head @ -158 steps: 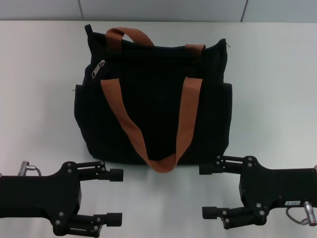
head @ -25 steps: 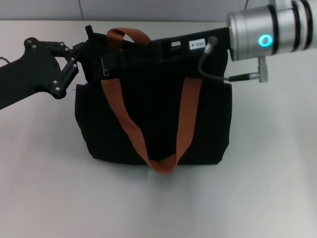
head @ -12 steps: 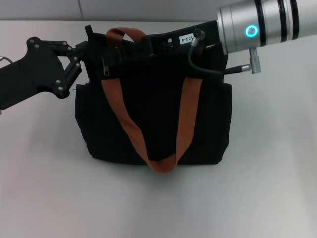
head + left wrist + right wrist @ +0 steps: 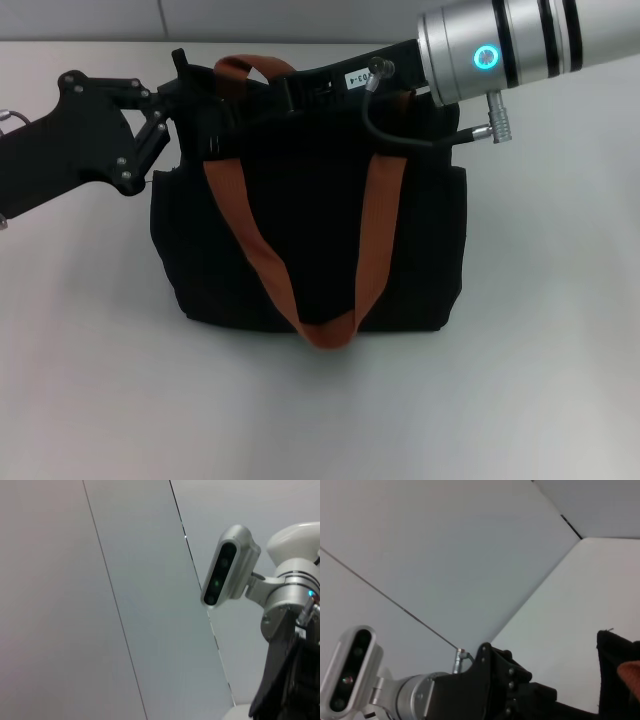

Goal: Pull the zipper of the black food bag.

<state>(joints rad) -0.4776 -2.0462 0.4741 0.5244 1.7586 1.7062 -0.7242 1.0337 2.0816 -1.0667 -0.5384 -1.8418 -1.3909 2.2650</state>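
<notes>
Black food bag upright on the pale desk, mid-frame in the head view, orange-brown straps looping down its front face and one strap arching above the top edge. Zipper on the zip track along the bag's top, near the upper left corner, dark against dark fabric and barely distinguishable, with the pull tab itself not clearly visible.

Left tool pressed against that same upper left corner, right beside the zipper's end, fingers touching the bag's top edge; clenched on the fabric. Left arm reaching in from the left side, black linkage angled up toward the bag.

Right tool lying along the top edge of the bag, near the arched strap and just right of the zipper; fingertips lost against the black fabric, so released or clenched cannot be told. Right arm stretched across from the upper right, silver wrist with a lit blue ring above the bag's right corner, black cable hanging from it over the bag.

In the right wrist view, only a corner of the bag and the left arm beyond it.
</notes>
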